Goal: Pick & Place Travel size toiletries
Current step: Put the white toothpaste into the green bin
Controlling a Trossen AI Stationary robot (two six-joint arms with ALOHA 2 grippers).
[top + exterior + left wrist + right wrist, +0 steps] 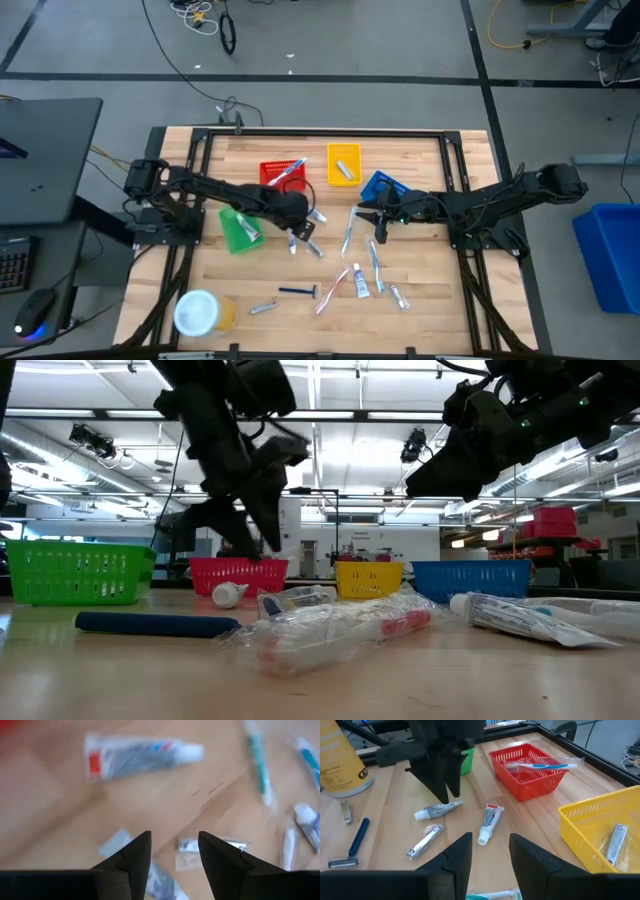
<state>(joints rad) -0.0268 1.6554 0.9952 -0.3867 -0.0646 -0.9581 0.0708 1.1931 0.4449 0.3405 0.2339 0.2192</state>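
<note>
Travel size toiletries lie scattered on the wooden table point(420, 320): a white tube point(140, 755) with a red end, a silver-grey tube point(437, 810), a white tube point(490, 822), toothbrushes point(348, 232), a dark-handled razor point(297, 291) and a nail clipper point(425, 841). My left gripper point(172, 837) hangs open just above the silver-grey tube, fingers pointing down, nothing between them. My right gripper point(490, 840) stands open above the table's middle right, beside the blue basket point(383, 187), and holds nothing. A toothbrush point(540, 766) lies across the red basket point(530, 772).
A green basket point(238, 230) sits under the left arm. The yellow basket point(600, 827), at the far middle of the table, holds a nail clipper point(615, 840). A large white-lidded jar point(200, 312) stands at the near left. Bare wood lies at the near right corner.
</note>
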